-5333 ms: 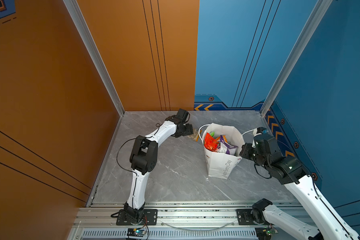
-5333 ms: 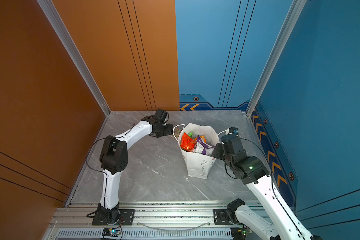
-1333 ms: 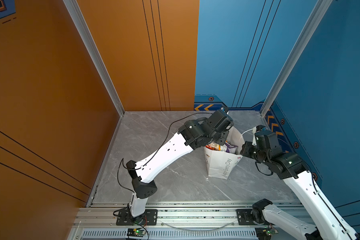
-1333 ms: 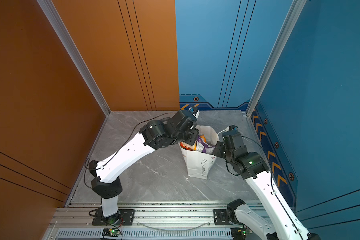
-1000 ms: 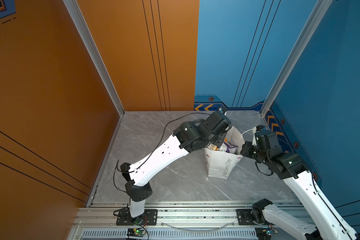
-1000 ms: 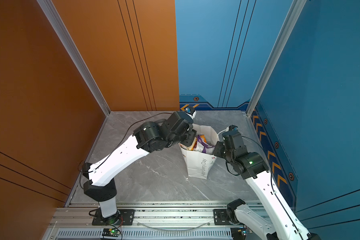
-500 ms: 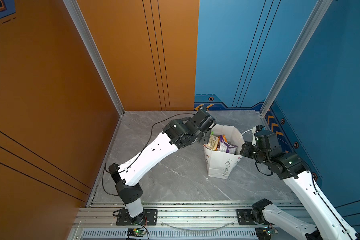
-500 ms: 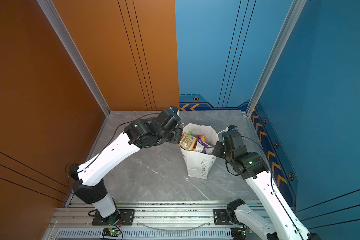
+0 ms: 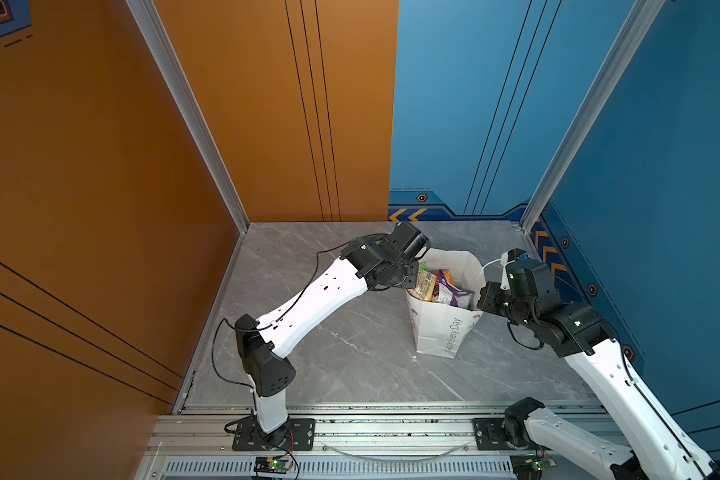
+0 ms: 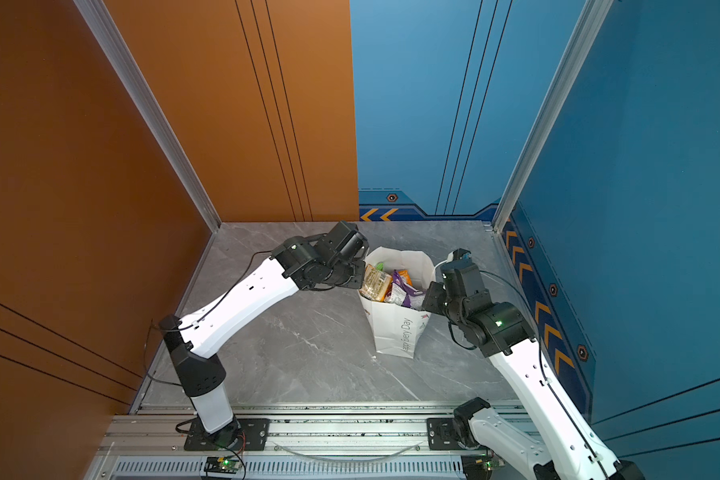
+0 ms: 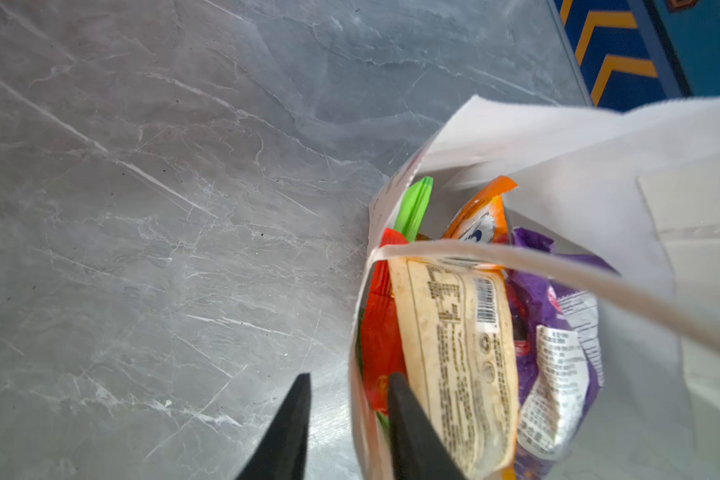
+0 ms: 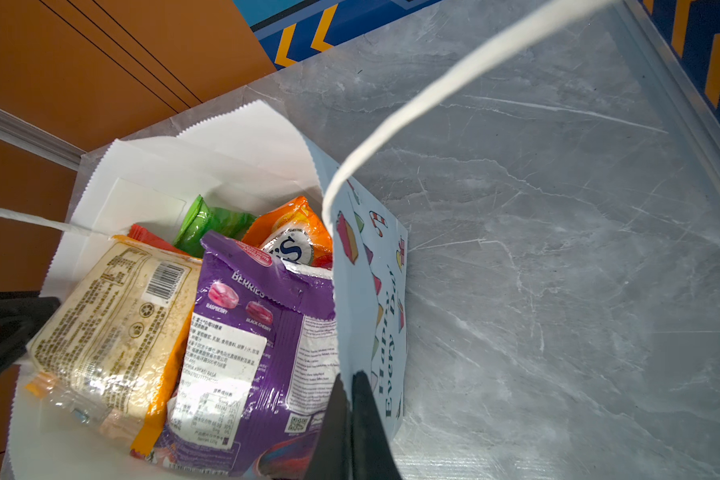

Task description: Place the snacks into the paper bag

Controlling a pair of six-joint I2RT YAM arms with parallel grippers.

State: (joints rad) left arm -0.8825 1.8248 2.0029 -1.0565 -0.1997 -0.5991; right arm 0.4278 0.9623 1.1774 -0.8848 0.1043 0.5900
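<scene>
- Left tool [image 11: 350,376] reaches down from a bent white arm, its black tapered fingers apart, astride the left rim of the paper bag [image 9: 441,332].
- The matte white bag stands upright on the grey marbled desk [image 9: 350,361], mouth up, with glossy crinkled snacks [image 12: 242,332] on end inside.
- Right tool [image 12: 348,378] is pinched together on the bag's printed wall.

Matt paper bag [image 12: 225,145]; glossy plastic snacks [image 12: 246,332]; smooth marbled table [image 12: 558,249]

I log the white paper gift bag [image 9: 441,332] upright, mouth open, right of centre. Packed inside, on end: glossy purple packet [image 12: 246,299], beige packet [image 12: 113,316], orange packet [image 12: 296,220], green packet [image 12: 208,224].
</scene>
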